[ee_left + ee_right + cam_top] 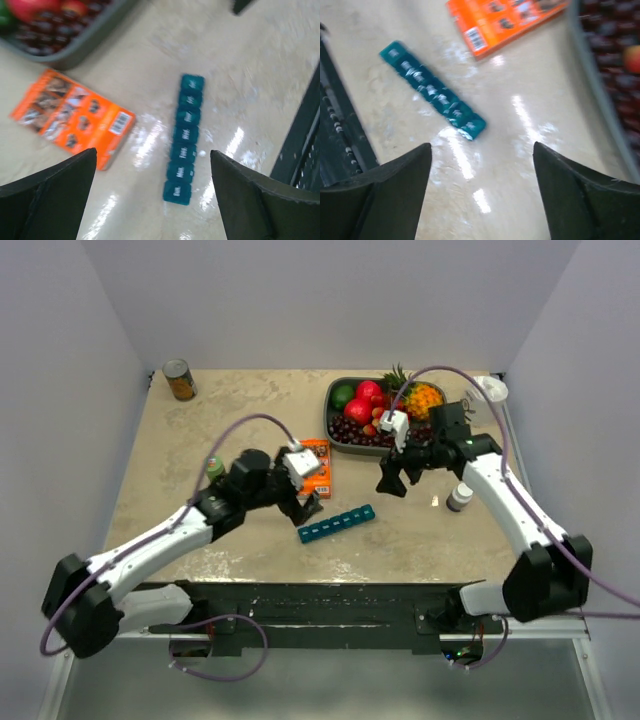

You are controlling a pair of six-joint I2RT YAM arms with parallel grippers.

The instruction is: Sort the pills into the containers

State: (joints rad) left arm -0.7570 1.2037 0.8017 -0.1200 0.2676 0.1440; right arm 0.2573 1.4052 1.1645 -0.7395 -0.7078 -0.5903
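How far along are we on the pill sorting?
Nothing looks done: the pill organiser lies with every lid seemingly shut. In hand: nothing; left gripper and right gripper hang open and empty above the table. Left: seemingly everything; the green bottle and white bottle stand ungripped.

Both my wrist views are blurred: the day lettering on the pill organiser is barely legible, and the print on the orange box is unreadable. The fruit tray runs off the picture at 11 o'clock. From above, my left arm half hides a green bottle at the surface's 9 o'clock.
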